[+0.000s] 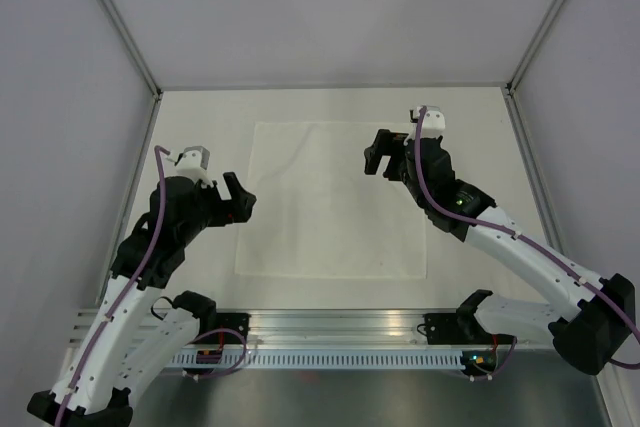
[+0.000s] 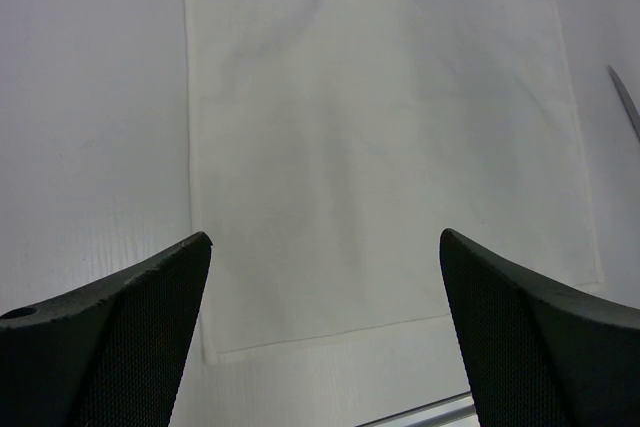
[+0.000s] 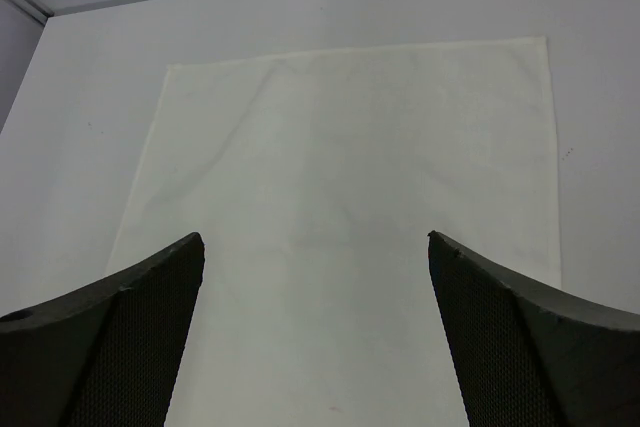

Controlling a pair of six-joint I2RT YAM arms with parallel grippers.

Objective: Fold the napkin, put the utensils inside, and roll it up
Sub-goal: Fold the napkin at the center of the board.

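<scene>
The left end effector (image 1: 238, 197) and right end effector (image 1: 379, 158) gape empty near the flat napkin (image 1: 335, 209); best pinch matching corners together, folding evenly.

The place is a robotics laboratory, more exactly a closed test cell. Plain pale walls (image 1: 60, 67) stand on three sides of a white table (image 1: 200, 107), joined by aluminium corner posts (image 1: 118, 22). The left arm (image 1: 150, 247) and the right arm (image 1: 530, 252) of a robot are bolted to an aluminium rail (image 1: 340, 325) at the near edge, with purple cables (image 1: 158, 209) running along them.
</scene>
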